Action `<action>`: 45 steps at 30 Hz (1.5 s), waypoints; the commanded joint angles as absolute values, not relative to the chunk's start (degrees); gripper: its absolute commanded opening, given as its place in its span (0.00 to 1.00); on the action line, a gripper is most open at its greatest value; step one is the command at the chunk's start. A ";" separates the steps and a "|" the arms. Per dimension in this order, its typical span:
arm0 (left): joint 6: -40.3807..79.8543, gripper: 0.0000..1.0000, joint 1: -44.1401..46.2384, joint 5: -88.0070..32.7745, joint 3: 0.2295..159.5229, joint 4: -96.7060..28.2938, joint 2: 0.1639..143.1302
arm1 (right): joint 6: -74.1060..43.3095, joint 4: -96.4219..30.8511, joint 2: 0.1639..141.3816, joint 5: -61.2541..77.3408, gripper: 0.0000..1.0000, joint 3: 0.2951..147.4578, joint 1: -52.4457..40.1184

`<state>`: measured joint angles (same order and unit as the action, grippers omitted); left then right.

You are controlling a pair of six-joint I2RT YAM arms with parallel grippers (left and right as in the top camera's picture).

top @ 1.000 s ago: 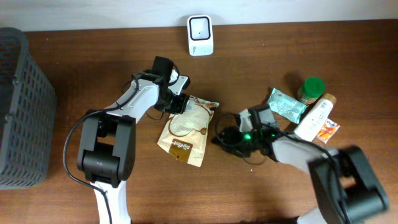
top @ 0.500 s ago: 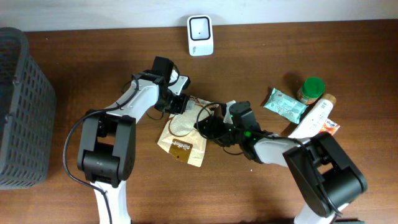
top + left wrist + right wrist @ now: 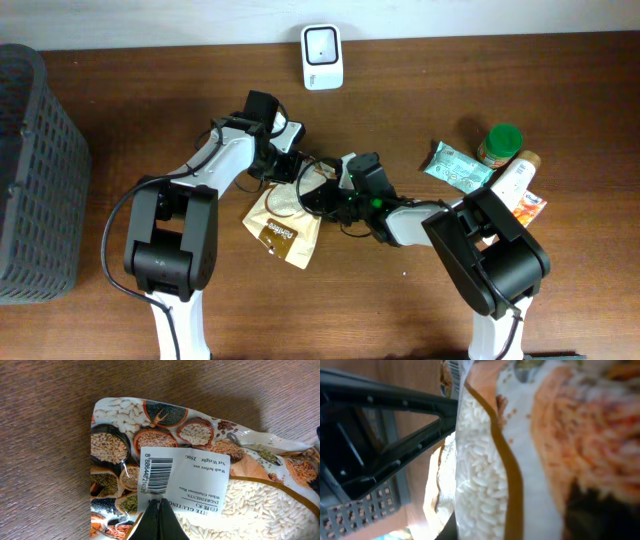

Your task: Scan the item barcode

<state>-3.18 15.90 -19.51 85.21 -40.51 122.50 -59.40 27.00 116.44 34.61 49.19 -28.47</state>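
A rice bag [image 3: 280, 228] with a brown lower part lies mid-table. Its white label and barcode [image 3: 159, 474] face up in the left wrist view. My left gripper [image 3: 288, 165] is shut, its tips [image 3: 159, 502] pressed together on the label just below the barcode. My right gripper [image 3: 318, 197] has reached in from the right and is shut on the bag's right edge. The rice bag [image 3: 485, 460] fills the right wrist view, with one dark finger [image 3: 452, 532] at the bottom edge. The white scanner [image 3: 322, 55] stands at the table's back edge.
A grey basket [image 3: 35, 170] stands at the left edge. At the right lie a teal packet [image 3: 460, 167], a green-lidded jar [image 3: 500, 143], a white bottle [image 3: 505, 185] and an orange sachet [image 3: 528, 208]. The left arm's black gripper body [image 3: 380, 425] is close in the right wrist view.
My right gripper has travelled left from beside the teal packet to the bag and shut on it. The bag's lower end has swung left. The left gripper stayed put.
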 commanded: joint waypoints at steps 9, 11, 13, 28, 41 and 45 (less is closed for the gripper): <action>-4.47 0.00 7.90 -20.80 98.06 -58.70 125.97 | -35.20 22.70 113.69 68.84 0.04 51.92 -14.59; -4.93 0.01 5.74 -20.75 100.97 -61.14 125.97 | -33.17 22.70 112.53 72.69 0.04 52.75 -13.28; -5.02 0.04 3.84 -20.80 101.86 -61.36 125.97 | -33.19 22.72 111.24 72.90 0.04 53.01 -12.56; -5.02 0.31 1.69 -17.23 101.84 -60.51 125.99 | -1.96 -34.11 110.17 52.77 0.04 80.09 -14.17; -5.02 0.56 1.69 -16.64 101.82 -59.55 125.99 | 41.12 -82.61 110.19 69.63 0.04 115.04 -13.78; -5.02 0.99 1.69 -16.62 101.73 -59.46 125.99 | 48.73 -87.79 110.15 77.49 0.04 115.09 -12.69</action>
